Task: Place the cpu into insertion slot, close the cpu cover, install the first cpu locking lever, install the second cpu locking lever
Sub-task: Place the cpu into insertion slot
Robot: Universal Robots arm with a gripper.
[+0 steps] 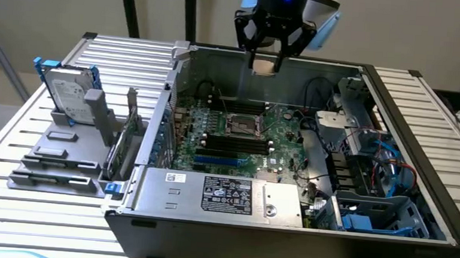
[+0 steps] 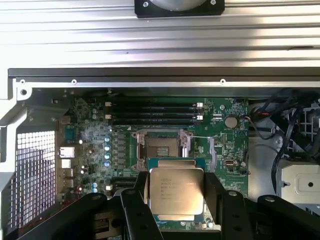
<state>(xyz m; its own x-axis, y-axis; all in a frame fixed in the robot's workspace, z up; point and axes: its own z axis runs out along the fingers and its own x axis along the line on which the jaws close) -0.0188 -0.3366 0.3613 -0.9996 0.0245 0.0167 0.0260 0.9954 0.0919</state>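
The gripper had its two black fingers pressed in on opposite edges of the cpu, gripping the pale chip flat with its printed face toward the wrist camera. Beyond the chip lay the green circuit board, where the insertion slot sat dark and bare inside its silver rim. The cpu was held up clear of the slot and not yet in it. Farther on ran the long black memory slots, then the rim of the open computer case and the ribbed metal table behind it.
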